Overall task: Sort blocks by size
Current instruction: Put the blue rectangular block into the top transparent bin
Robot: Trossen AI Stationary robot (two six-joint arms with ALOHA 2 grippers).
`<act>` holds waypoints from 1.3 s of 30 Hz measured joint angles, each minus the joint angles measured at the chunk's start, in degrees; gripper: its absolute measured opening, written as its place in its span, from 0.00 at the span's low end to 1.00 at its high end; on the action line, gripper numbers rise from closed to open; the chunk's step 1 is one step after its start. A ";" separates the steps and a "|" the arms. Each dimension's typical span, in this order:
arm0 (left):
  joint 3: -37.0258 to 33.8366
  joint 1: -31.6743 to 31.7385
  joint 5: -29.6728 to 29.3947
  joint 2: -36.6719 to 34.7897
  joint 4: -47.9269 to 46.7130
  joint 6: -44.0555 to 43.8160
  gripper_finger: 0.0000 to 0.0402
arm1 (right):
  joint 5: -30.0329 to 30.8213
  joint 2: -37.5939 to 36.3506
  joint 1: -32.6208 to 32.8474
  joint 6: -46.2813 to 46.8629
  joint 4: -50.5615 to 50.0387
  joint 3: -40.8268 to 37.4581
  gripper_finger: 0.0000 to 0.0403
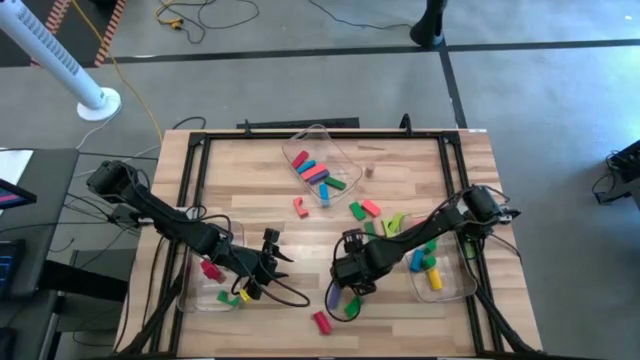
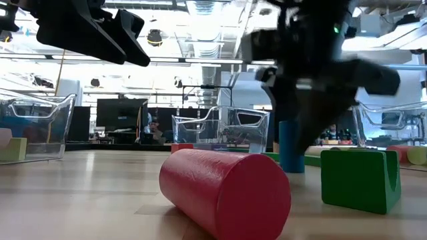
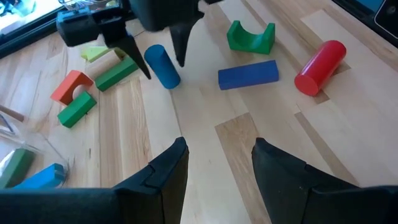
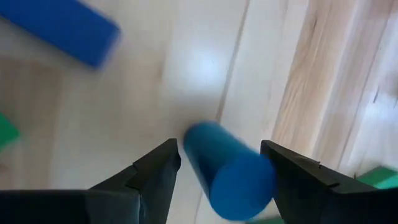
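Blue bar (image 4: 59, 28) blurred and cut off by the frame edge, green block (image 4: 6, 134) barely showing, right gripper (image 2: 303, 143) a dark blur

Grey concrete floor (image 1: 300, 25) all around the wooden table (image 1: 420, 170), dark seams crossing it. A white perforated pole (image 1: 50, 50) leans in from its round base at the top left, a yellow cable (image 1: 130, 90) trailing past, more cables (image 1: 215, 15) looped on the floor. Looking level across the tabletop: a bright open ceiling (image 2: 200, 27) with strip lights and ducts, dark monitors (image 2: 117, 113) along the back, a person (image 2: 155, 130) seated there
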 joint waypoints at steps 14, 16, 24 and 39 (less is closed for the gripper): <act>-0.02 0.00 0.02 0.00 -1.06 -0.31 0.42 | 4.32 0.00 3.58 -5.49 -2.75 9.74 0.64; -0.02 0.00 0.02 0.00 -1.16 -0.46 0.42 | 5.02 0.00 4.24 -6.96 -2.54 10.43 0.64; -0.02 0.00 0.02 -0.02 -1.11 -0.48 0.42 | 4.06 -0.04 6.60 -12.36 3.13 10.93 0.64; -0.02 0.00 0.02 -0.02 -1.05 -0.46 0.42 | -10.07 4.84 2.85 -12.60 12.46 6.45 0.64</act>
